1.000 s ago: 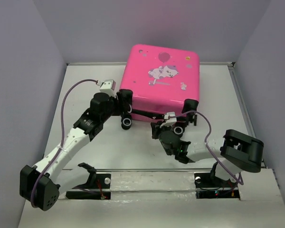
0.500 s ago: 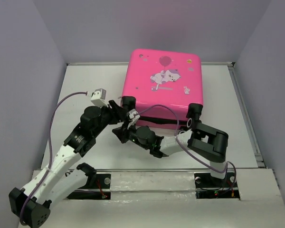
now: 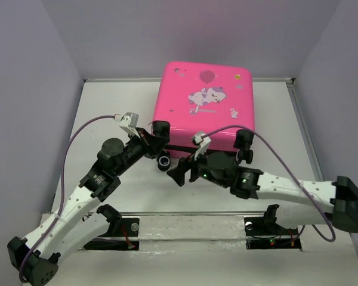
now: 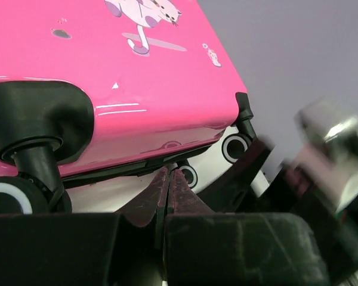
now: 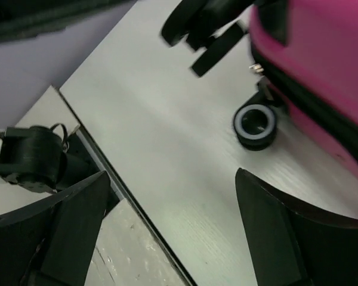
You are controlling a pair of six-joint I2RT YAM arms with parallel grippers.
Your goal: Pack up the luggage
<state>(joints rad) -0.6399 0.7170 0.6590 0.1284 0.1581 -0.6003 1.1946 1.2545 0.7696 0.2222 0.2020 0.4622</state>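
L gripper (image 4: pixel 168 179) pinched shut, nothing seen in it, by the near seam (image 4: pixel 137 165) of the pink suitcase (image 3: pixel 206 107) lying flat at far-mid of table (image 3: pixel 274 119); R gripper (image 5: pixel 172 179) spread wide, empty, near a wheel (image 5: pixel 255 125); shell looks closed, so prob. only zipping/checking left.

No legible text, brand, label or number; luggage (image 3: pixel 185 116) shows cartoon print (image 3: pixel 207 94) only, nothing readable

Near side: left hand (image 3: pixel 152 141) and right hand (image 3: pixel 178 173) crowded the luggage (image 3: pixel 206 107) at its wheel (image 3: pixel 164 161).
Left side: open surface (image 3: pixel 107 113) reached the wall (image 3: pixel 36 119).
Right side: a narrower open strip.
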